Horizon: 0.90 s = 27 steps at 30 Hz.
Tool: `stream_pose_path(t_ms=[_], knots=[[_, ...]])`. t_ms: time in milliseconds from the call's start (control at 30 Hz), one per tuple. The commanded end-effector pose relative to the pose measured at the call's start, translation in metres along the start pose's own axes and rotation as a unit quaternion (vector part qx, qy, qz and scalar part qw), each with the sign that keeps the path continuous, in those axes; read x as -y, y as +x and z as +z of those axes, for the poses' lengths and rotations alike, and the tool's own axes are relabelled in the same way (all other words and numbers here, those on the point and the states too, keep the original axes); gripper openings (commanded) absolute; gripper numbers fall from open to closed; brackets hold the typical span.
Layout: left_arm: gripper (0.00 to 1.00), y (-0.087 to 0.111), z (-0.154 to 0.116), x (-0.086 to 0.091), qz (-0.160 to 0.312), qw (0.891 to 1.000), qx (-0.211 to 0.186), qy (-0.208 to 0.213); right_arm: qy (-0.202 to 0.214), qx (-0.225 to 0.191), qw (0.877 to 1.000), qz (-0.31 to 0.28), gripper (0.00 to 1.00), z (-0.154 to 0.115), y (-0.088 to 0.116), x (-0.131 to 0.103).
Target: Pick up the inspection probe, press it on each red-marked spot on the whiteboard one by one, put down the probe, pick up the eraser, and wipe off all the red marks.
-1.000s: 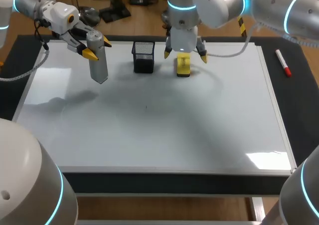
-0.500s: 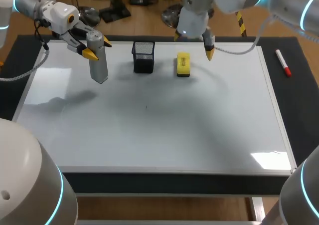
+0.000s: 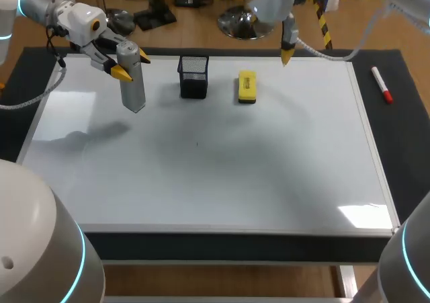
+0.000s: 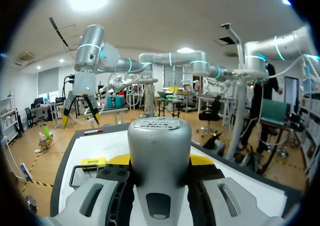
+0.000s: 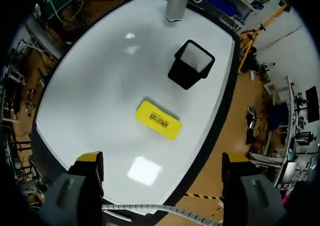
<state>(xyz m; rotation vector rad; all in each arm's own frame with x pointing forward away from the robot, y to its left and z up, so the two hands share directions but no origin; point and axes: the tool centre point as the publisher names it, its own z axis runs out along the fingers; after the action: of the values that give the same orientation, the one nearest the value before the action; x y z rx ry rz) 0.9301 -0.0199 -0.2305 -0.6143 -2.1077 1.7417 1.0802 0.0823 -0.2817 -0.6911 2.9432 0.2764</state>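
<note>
Entry, left gripper (image 3: 133, 66): fingers clamped from two sides on the upper body of the grey inspection probe (image 3: 133, 88), which hangs roughly upright below them, its tip seemingly off the whiteboard (image 3: 201, 182). Entry, right gripper (image 5: 161, 158): fingers spread wide, nothing between them, raised well above the board. Yellow eraser (image 5: 158, 120): flat on the board, below and ahead of the open right fingers, well apart from them. Black mesh cup (image 5: 190, 64): just beyond the eraser, toward the probe. Red marker pen (image 3: 381, 84): off the board, on the dark mat (image 3: 403, 135). Red marks: none discernible, only a tiny dark speck (image 3: 197, 143) mid-board. Step, as judged: wiping apparently done, eraser laid down, probe not yet put down. Next move, as judged: probe lowered gently to rest, left fingers then opened, right arm kept clear.
</note>
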Motion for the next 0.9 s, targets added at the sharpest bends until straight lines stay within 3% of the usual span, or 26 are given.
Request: stream_pose_path(t_ms=[33, 233, 333, 633, 900], knots=[[0.0, 0.0, -0.001, 0.001, 0.0, 1.0, -0.001, -0.001, -0.02, -0.016, 1.0, 0.018, 1.0, -0.027, -0.01, -0.001], [0.0, 0.0, -0.001, 0.001, 0.0, 1.0, -0.001, -0.001, -0.027, 0.005, 0.999, 0.038, 1.0, -0.056, -0.017, -0.013], [0.0, 0.0, -0.001, 0.001, 0.0, 1.0, -0.001, -0.001, -0.022, -0.004, 0.998, 0.055, 1.0, -0.065, -0.019, -0.018], [0.0, 0.0, -0.001, 0.001, 0.0, 1.0, -0.001, -0.001, -0.016, 0.001, 0.996, 0.092, 1.0, -0.071, -0.022, -0.021], [0.0, 0.0, -0.001, 0.001, 0.0, 1.0, -0.001, -0.001, -0.021, 0.009, 0.996, 0.09, 1.0, -0.072, -0.02, -0.02]])
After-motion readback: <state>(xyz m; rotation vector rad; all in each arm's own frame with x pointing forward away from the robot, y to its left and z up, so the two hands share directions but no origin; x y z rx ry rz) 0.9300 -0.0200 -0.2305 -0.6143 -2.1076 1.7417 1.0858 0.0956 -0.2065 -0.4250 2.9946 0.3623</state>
